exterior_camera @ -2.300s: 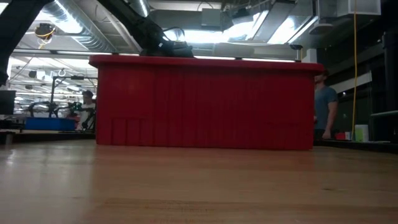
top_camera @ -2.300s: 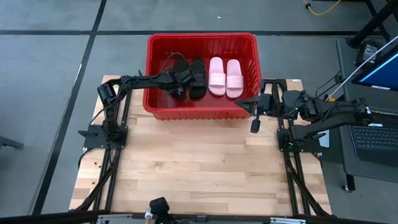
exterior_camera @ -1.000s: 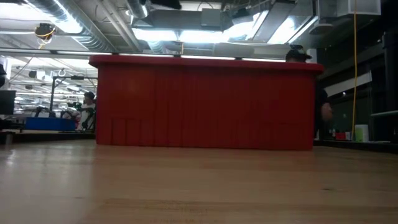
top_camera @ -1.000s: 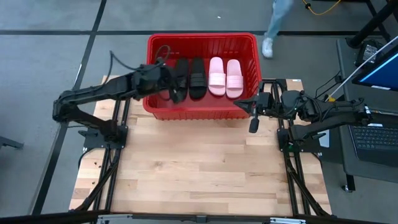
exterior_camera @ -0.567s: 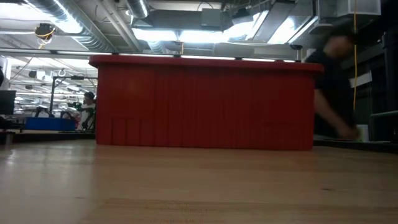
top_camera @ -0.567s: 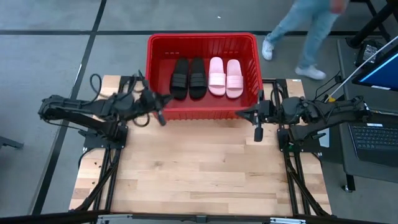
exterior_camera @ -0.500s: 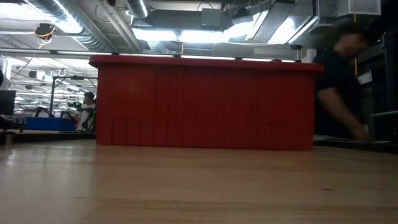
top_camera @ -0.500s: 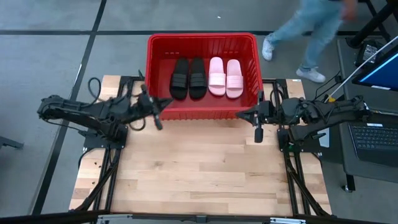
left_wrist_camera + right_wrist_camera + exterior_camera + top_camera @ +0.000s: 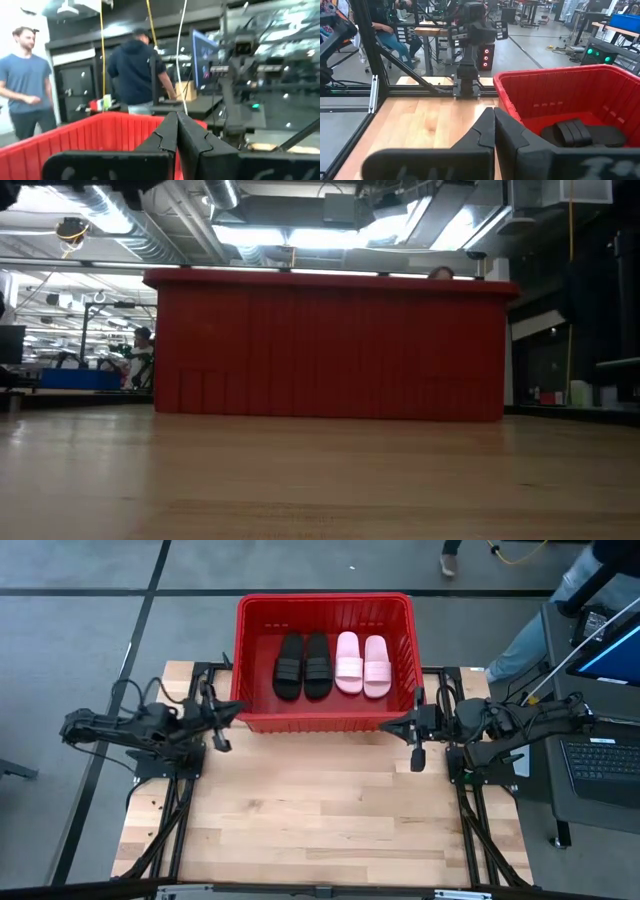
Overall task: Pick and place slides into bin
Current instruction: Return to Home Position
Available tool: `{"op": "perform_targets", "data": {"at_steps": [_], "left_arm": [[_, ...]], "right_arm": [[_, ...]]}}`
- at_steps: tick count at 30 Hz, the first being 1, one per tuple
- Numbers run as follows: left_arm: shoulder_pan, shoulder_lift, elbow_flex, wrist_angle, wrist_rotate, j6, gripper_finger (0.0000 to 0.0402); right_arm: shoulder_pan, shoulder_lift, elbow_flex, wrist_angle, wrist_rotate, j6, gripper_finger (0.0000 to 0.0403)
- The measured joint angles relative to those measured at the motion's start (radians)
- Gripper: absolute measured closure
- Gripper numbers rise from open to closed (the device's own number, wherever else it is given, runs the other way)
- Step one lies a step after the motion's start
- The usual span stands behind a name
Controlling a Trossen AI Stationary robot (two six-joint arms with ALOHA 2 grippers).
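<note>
The red bin [image 9: 250, 660] stands at the table's far edge; in the low view its front wall [image 9: 330, 345] hides what is inside. Two black slides [image 9: 303, 666] and two pale pink slides [image 9: 362, 664] lie side by side on its floor, soles down. My left gripper [image 9: 234, 709] is shut and holds nothing, just outside the bin's left near corner, and its wrist view shows the fingers [image 9: 177, 120] pressed together. My right gripper [image 9: 386, 723] is shut and holds nothing at the bin's right near corner, with its fingers [image 9: 494, 114] together.
The wooden table [image 9: 320, 810] lies bare in front of the bin. A laptop [image 9: 605, 765] sits beyond the table's right edge. People stand or walk in the room behind, among them one [image 9: 137, 70] in a dark hoodie and one [image 9: 30, 80] in a blue shirt.
My left gripper has drawn back from above the black slides in the bin, toward the table's left edge and upward, with its arm folding in. All the slides have stayed in place in the bin. A person has walked past beyond the table's far right corner.
</note>
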Motion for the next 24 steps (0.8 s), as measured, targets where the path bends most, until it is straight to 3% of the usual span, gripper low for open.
{"op": "perform_targets", "data": {"at_steps": [6, 13, 17, 24], "left_arm": [[0.019, -0.163, -0.007, -0.192, 0.092, -0.064, 0.04], [0.016, -0.185, -0.008, -0.306, 0.179, -0.102, 0.04], [0.016, -0.181, -0.075, -0.201, 0.253, -0.13, 0.04], [0.016, -0.186, -0.216, -0.058, 0.268, -0.146, 0.04]], "right_arm": [[0.0, 0.0, 0.0, 0.0, -0.001, 0.024, 0.04], [0.0, 0.002, -0.001, 0.001, -0.001, 0.022, 0.0399], [0.0, 0.006, -0.045, 0.068, -0.002, 0.019, 0.0401], [0.0, 0.003, -0.171, 0.238, -0.007, 0.016, 0.0399]]}}
